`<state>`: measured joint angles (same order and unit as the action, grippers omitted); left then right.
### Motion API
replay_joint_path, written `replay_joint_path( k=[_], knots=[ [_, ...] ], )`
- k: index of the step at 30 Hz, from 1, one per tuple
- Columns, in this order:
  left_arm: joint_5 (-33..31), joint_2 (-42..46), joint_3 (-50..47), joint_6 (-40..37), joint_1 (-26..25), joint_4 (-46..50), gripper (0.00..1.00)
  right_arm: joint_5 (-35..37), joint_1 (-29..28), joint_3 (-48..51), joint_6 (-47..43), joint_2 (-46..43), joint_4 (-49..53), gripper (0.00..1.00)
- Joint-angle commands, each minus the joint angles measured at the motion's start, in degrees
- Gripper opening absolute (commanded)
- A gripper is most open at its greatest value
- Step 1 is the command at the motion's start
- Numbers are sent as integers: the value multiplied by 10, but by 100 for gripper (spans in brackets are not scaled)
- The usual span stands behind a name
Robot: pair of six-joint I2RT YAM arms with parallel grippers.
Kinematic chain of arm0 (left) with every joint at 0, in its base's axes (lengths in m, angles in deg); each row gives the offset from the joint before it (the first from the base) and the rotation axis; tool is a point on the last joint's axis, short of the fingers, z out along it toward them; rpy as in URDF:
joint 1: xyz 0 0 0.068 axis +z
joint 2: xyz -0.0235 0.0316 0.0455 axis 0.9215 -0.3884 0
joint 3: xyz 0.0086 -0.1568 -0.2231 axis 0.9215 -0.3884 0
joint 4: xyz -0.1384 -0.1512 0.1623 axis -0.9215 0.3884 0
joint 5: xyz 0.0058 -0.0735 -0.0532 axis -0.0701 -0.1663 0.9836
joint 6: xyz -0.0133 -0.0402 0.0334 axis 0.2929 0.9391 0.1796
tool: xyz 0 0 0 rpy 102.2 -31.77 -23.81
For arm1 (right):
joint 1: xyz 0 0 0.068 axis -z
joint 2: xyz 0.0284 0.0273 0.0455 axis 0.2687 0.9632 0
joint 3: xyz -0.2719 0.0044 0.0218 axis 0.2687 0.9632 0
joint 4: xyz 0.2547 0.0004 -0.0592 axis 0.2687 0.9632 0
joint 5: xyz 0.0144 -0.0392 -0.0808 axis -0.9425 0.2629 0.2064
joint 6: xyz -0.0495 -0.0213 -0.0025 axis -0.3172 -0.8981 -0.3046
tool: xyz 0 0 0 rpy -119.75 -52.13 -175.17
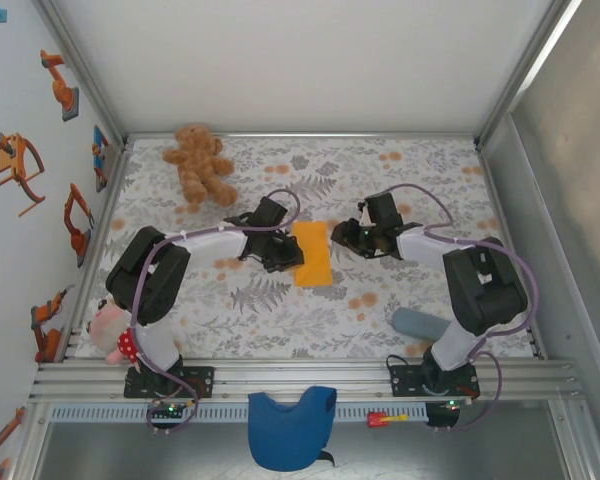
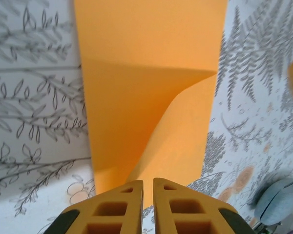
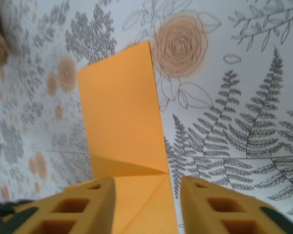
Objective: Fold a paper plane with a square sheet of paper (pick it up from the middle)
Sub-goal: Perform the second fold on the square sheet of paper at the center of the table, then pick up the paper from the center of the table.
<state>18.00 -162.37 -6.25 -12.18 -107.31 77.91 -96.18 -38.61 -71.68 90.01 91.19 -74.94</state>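
Floral tablecloth (image 1: 280, 310) bears the folded orange paper sheet (image 1: 313, 252), its raised flap just below the left gripper (image 2: 147, 184), the right gripper (image 3: 146, 184) spread wide beside it.

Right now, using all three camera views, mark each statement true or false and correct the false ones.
1. The right gripper is open. True.
2. The orange paper rests on the teddy bear. False: the paper lies on the floral table, and the bear sits apart at the far left.
3. The left gripper is closed on a lifted flap of the paper. False: it is slightly open just above the paper.
4. The blue cloth covers the paper. False: the cloth lies at the near edge, away from the paper.
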Motion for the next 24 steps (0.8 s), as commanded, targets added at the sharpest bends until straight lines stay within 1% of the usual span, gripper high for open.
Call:
replay_joint_path(
  k=[1,4,7,12,14,17,21,24],
  knots=[
    [-3,-15,30,3,9,-8,15,16,-18,19,34,-1,-7,50],
    [-2,-45,65,-6,14,11,14,21,-28,22,52,5,-24,50],
    [-5,-62,71,-2,15,12,15,22,-37,23,65,9,-32,48],
    [-26,-69,48,4,20,11,14,27,-49,23,89,17,-37,42],
    [-46,-71,38,5,21,8,14,32,-50,29,105,19,-46,39],
    [-59,-76,29,13,21,1,14,40,-50,45,125,14,-64,38],
    [-60,-81,12,36,22,-16,14,19,-51,38,132,30,-75,36],
    [-58,-81,5,44,23,-19,14,8,-55,31,139,41,-86,33]
  ],
)
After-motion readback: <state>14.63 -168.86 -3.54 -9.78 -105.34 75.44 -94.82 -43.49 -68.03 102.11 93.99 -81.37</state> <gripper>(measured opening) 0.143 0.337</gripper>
